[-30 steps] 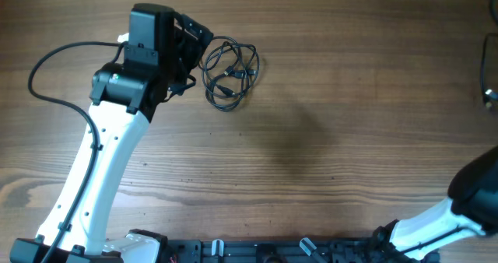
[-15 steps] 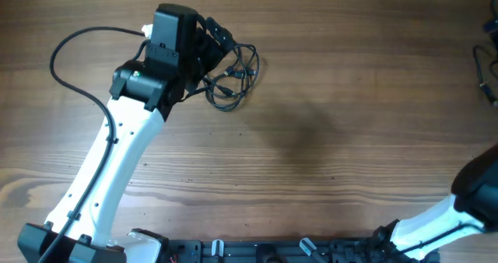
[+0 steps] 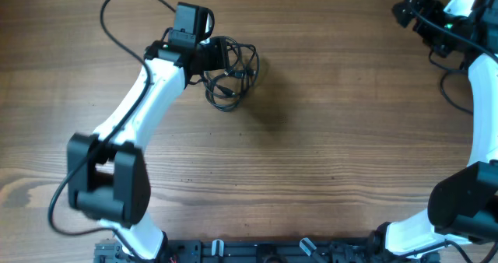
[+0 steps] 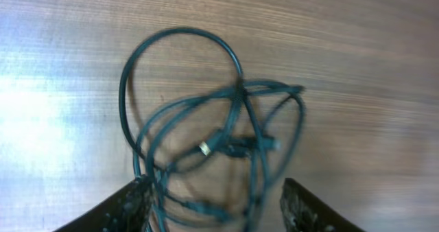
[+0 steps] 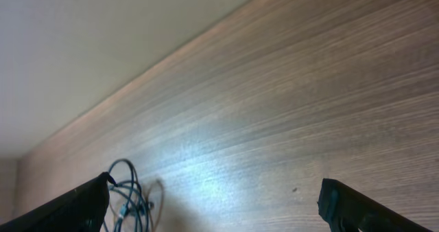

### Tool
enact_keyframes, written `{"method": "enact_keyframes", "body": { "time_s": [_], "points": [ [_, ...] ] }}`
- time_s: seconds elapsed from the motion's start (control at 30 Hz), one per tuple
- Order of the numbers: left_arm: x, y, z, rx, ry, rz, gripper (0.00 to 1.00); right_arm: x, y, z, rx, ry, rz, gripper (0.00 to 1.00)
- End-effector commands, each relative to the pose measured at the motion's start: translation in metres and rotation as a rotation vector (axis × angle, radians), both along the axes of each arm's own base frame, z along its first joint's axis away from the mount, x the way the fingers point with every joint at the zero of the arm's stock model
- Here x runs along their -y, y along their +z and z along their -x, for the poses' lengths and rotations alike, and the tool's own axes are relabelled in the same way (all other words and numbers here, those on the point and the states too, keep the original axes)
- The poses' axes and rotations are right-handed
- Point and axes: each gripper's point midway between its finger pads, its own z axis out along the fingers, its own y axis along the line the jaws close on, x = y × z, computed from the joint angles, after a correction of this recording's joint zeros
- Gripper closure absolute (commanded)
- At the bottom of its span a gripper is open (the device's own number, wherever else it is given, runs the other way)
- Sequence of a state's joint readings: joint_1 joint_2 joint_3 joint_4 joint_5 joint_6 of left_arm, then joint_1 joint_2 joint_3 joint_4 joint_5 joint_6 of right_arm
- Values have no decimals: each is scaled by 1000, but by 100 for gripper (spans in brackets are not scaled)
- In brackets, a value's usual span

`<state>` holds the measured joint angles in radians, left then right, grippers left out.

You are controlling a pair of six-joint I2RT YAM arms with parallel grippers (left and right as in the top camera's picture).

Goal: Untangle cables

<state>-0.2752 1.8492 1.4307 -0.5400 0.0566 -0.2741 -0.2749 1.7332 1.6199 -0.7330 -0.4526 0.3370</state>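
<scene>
White-shelled arms, black joints, black left gripper and right gripper, looping black wires.

A: Place type?
B: Robot lab or test bench, not a home.
A: Evidence?
B: Two white-and-black robot arms, left arm and right arm, stand at a black mounting rail along the worktop's near edge.
A: More?
B: Wood-grain worktop and a plain pale wall behind it. Thin black cables lie loose on the wood.
</scene>
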Motion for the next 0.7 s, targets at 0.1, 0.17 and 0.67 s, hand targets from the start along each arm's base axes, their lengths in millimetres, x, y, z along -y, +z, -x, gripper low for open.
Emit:
{"method": "enact_keyframes", "body": {
  "time_s": [0.1, 0.17, 0.67],
  "points": [
    [10, -55, -28, 34, -141, -87, 47, -5, 6, 6, 3, 27, 6, 0],
    [15, -67, -29, 25, -149, -86, 52, -5, 5, 6, -3, 27, 5, 0],
    [57, 259, 44, 532, -281, 422, 96, -73, 12, 14, 81, 367, -47, 3]
  ]
}}
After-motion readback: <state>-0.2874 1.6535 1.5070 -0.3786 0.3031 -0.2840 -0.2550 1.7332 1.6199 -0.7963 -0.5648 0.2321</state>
